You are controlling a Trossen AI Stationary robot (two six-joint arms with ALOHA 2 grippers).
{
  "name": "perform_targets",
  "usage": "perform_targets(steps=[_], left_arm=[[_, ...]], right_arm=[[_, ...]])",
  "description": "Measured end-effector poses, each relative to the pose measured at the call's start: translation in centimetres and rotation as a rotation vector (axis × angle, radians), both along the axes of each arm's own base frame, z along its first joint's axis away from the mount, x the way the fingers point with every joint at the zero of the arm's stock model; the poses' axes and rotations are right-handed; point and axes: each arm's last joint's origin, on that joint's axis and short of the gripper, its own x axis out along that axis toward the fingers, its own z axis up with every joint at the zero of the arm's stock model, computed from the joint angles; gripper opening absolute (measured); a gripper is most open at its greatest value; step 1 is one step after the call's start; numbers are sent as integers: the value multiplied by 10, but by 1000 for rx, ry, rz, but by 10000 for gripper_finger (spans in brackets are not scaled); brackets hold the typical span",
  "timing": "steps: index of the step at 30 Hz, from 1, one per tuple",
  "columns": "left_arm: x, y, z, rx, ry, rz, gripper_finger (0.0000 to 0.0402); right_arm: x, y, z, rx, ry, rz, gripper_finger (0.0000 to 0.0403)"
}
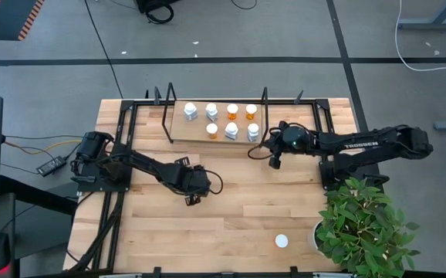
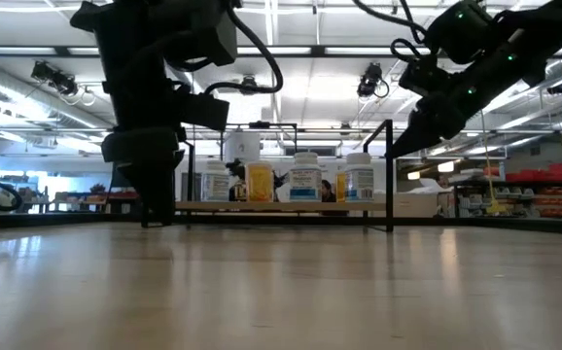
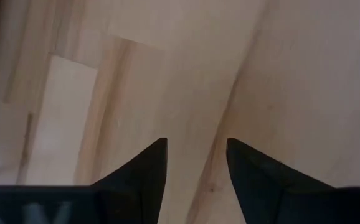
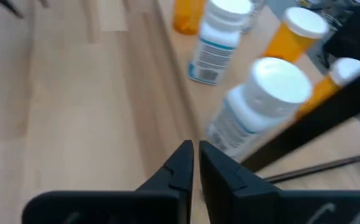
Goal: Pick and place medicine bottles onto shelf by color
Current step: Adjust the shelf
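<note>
Right tool (image 1: pixel 275 161), closed and empty, hangs just beside the shelf (image 1: pixel 178 122).

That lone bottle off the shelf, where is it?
In the high view, the lone bottle stands on the table's near right part, beside the potted plant, far from the shelf.

The light wooden shelf board (image 1: pixel 196 126) with black wire uprights at its short ends lies at the far middle of the tabletop. Seven small white-capped medicine bottles (image 1: pixel 232 110) stand upright on it in two rows: four along the far row, three along the near row toward the right end. Some have orange bodies, others white bodies with printed labels. An eighth white-capped bottle (image 1: pixel 282 242) stands alone near the front right of the tabletop, well apart from the shelf.
</note>
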Motion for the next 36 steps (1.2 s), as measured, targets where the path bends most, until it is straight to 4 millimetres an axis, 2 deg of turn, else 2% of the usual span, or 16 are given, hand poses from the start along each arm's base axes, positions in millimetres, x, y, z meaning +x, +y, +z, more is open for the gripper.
perform_targets(steps=[9,36], left_arm=[[0,-3,0,-2,-10,-7,169],[8,-5,2,-23,-96,-9,123]], right_arm=[[-5,-17,0,-2,2,-79,13],[-10,-34,1,-5,-13,-163,12]])
